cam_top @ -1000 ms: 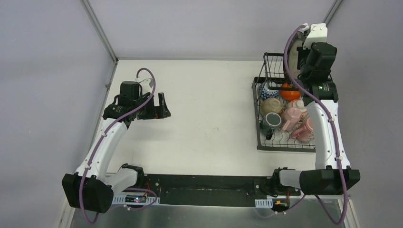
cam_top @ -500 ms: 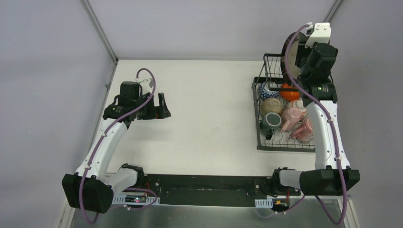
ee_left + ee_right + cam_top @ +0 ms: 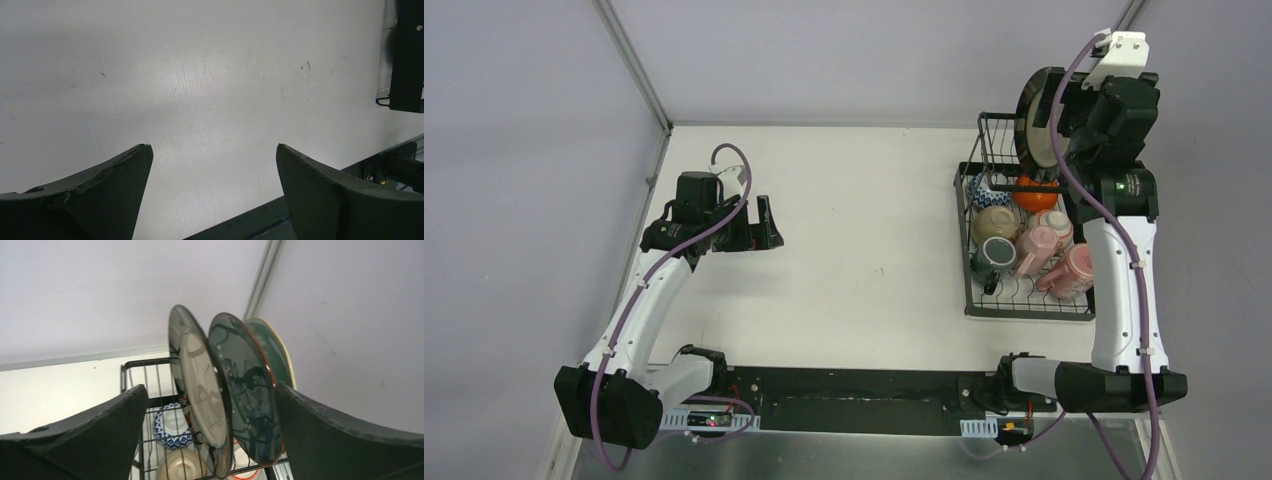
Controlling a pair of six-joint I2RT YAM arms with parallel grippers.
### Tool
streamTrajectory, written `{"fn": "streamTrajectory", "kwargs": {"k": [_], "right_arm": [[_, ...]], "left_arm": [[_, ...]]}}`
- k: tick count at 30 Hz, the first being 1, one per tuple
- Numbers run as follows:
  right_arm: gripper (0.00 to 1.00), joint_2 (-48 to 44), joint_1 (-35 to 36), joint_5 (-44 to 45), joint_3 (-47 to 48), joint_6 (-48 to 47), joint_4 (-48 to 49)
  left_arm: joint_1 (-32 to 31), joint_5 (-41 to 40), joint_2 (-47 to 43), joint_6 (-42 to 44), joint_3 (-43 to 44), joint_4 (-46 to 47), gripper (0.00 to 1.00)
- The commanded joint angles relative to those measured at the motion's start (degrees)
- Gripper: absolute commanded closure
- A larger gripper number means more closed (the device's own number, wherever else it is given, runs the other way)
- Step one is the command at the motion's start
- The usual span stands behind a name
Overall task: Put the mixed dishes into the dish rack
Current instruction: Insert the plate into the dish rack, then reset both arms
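The dish rack (image 3: 970,262) stands at the table's right side. Three plates stand on edge in it: a dark-rimmed beige plate (image 3: 200,390), a dark teal speckled plate (image 3: 247,390) and a mint green plate (image 3: 275,350). Only the beige plate (image 3: 1036,118) shows from above. Lower in the rack lie a blue-patterned bowl (image 3: 167,432), an orange bowl (image 3: 1034,192), a beige bowl (image 3: 996,222), a dark cup (image 3: 996,252) and pink cups (image 3: 1039,245). My right gripper (image 3: 211,386) hangs open just above the plates, holding nothing. My left gripper (image 3: 771,222) is open over bare table at the left.
The enclosure's walls and a metal corner post (image 3: 1124,25) stand close behind the rack. A black mounting bar (image 3: 854,390) runs along the near edge between the arm bases. The rack's black edge (image 3: 407,55) shows at the right of the left wrist view.
My right gripper has opened and let go of the beige plate, then drawn up and to the right. The plate stays upright in the rack. The left arm has not moved.
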Motion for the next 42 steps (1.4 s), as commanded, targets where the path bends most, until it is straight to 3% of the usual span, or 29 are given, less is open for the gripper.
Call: {"fn": "streamTrajectory", "kwargs": {"k": [1, 13, 28, 35, 42], "right_arm": [[0.00, -1.3, 1.7, -6.4, 4.2, 5.2, -6.6], [0.00, -3.0, 8.8, -22.3, -1.0, 17.8, -7.7], [0.00, -3.8, 27.6, -23.0, -20.5, 20.2, -1.7], [0.00, -7.3, 29.6, -24.8, -28.9, 21.1, 0.7], [0.00, -15.8, 29.6, -25.9, -42.3, 22.9, 14.0]], "left_arm": [[-0.6, -1.3, -1.3, 0.9, 0.2, 1.2, 0.01], [-0.7, 2.5, -3.0, 0.6, 0.1, 2.6, 0.01], [-1.5, 7.8, -7.5, -1.3, -0.8, 7.4, 0.01], [-2.1, 9.8, -10.9, -1.9, -2.2, 10.9, 0.01], [-2.1, 8.6, -16.1, -1.8, -3.9, 13.3, 0.01]]}}
